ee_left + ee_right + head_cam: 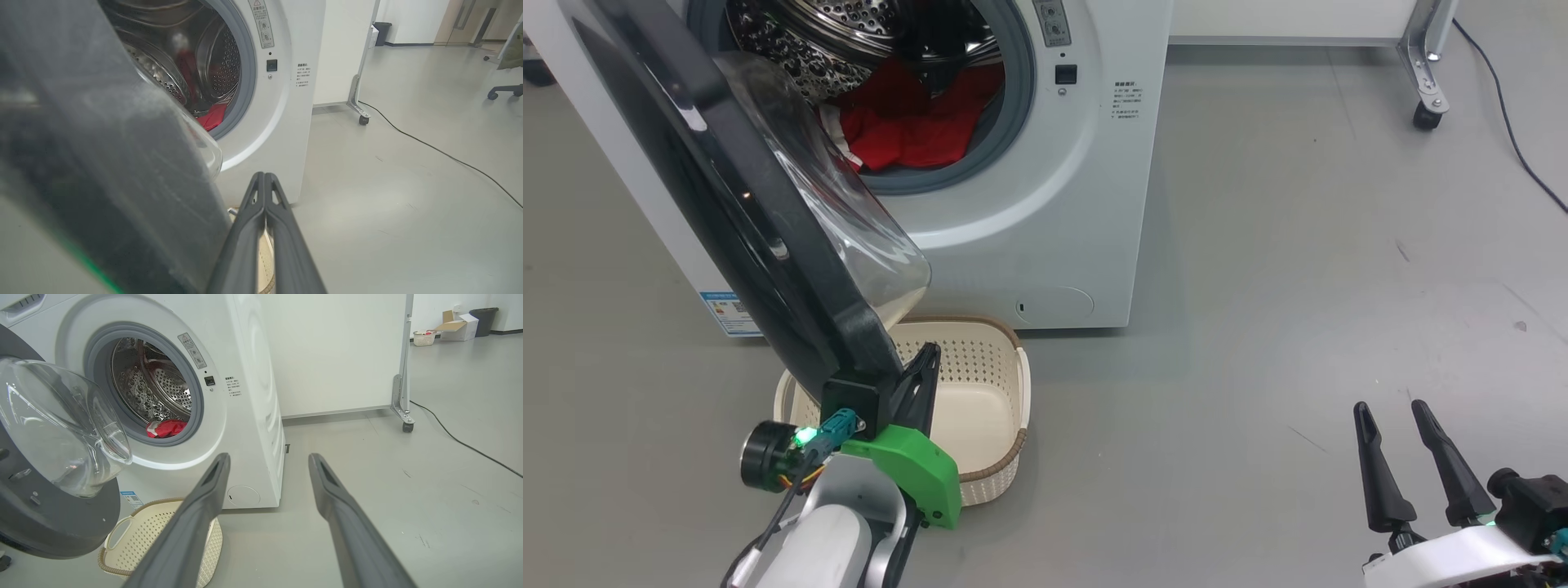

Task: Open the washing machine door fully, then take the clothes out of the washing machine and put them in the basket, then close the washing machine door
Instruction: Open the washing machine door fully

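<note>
You have one big white front-loading washing machine (1062, 212), one round glossy black door (711, 212) with one clear glass bowl (849, 212), one bright red fabric garment (915, 131), and two cream perforated baskets: the near basket (980, 359) and the far basket (423, 338).

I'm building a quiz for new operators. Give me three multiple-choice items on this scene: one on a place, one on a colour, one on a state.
1. Where are the clothes? A on a table; B on a shelf; C in the drum.
2. What colour are they? A blue; B red; C green.
3. The right claw is: A open; B shut on a sock; C shut on a cup.

Key: C, the fabric lies inside the steel drum; B, it is bright red; A, its fingers stand apart with nothing between.
</note>
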You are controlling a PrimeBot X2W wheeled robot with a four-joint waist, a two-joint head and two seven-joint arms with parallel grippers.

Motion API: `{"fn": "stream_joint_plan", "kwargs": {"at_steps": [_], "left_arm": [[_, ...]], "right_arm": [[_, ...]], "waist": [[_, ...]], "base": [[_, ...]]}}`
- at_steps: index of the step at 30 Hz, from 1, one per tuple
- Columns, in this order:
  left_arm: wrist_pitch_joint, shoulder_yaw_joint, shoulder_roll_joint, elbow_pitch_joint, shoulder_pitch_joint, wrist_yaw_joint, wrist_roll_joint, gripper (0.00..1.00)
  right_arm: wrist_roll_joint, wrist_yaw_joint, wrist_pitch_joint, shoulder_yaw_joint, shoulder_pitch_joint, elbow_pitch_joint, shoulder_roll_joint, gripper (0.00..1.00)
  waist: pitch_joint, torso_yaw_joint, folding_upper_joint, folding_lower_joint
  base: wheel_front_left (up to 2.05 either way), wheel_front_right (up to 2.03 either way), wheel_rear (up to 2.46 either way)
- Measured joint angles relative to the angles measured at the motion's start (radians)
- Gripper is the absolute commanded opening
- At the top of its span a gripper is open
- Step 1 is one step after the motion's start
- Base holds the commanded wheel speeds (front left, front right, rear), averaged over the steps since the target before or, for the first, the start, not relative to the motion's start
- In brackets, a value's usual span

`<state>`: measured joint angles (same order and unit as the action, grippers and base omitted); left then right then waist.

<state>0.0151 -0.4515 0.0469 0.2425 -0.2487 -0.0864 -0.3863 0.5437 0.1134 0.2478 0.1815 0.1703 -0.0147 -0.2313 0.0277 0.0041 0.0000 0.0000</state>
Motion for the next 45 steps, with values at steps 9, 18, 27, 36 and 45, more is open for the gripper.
{"fn": "stream_joint_plan", "kwargs": {"at_steps": [9, 18, 27, 36, 45], "left_arm": [[-0.029, 0.023, -0.01, 0.048, 0.001, -0.006, -0.014, 0.0], [-0.047, 0.01, -0.012, 0.083, 0.001, -0.006, -0.014, 0.0], [-0.061, -0.004, -0.015, 0.104, 0.0, -0.006, -0.019, 0.0], [-0.088, 0.004, -0.02, 0.116, 0.0, -0.006, -0.027, 0.0], [-0.109, 0.016, -0.02, 0.132, -0.001, -0.007, -0.043, 0.0]], "right_arm": [[-0.001, 0.003, 0.0, 0.0, -0.001, -0.01, 0.003, 1.0], [-0.001, 0.003, 0.0, -0.014, 0.0, -0.013, 0.007, 1.0], [-0.001, 0.008, 0.0, -0.021, 0.002, -0.013, 0.014, 1.0], [-0.002, 0.008, 0.0, -0.014, 0.006, -0.012, 0.025, 1.0], [-0.01, 0.008, 0.0, -0.018, 0.023, -0.012, 0.029, 1.0]], "waist": [[-0.004, -0.003, 0.0, 0.0], [-0.014, 0.024, 0.0, 0.0], [-0.023, 0.068, 0.0, 0.0], [-0.032, 0.133, 0.0, 0.0], [-0.036, 0.198, 0.0, 0.0]], "base": [[0.0, 0.0, 0.0], [0.0, 0.0, 0.0], [0.0, 0.0, 0.0], [0.0, 0.0, 0.0], [0.0, 0.0, 0.0]]}}
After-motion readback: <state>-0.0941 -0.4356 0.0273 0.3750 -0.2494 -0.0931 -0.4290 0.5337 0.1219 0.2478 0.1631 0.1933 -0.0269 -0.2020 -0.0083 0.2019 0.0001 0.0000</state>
